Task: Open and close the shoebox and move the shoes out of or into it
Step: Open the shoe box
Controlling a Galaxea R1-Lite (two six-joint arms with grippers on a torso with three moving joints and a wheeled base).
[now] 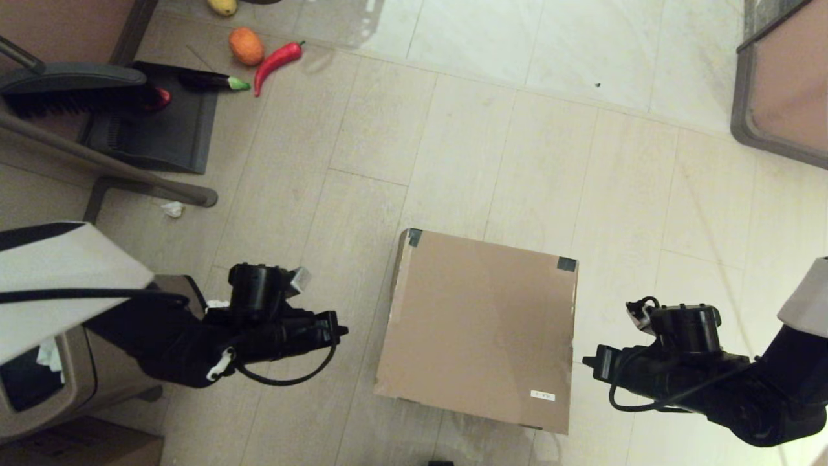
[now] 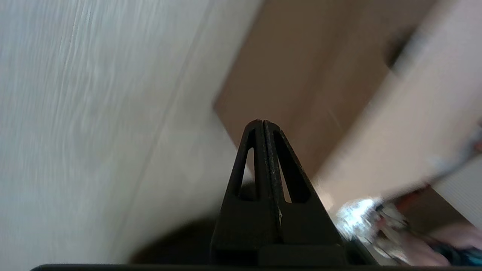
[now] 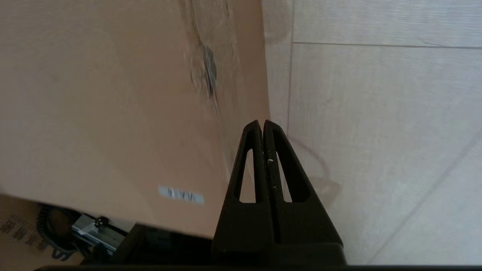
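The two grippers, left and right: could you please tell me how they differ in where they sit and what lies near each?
The left gripper hangs off the shoebox's left side, beside the tan bin; the right gripper hangs off its right side, over bare floor. The left sits farther from the label, the right nearer it. Both are shut, empty, point at the closed box and touch nothing.

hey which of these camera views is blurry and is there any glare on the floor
Left wrist view: heavily motion-smeared, the shoebox and floor streaked, only the shut left gripper crisp. Right wrist view: sharper, with slight smear on the box's tape mark; the right gripper is crisp and casts a soft shadow on the tile. Head view: sharp, with a pale glare patch on the floor at the far side.
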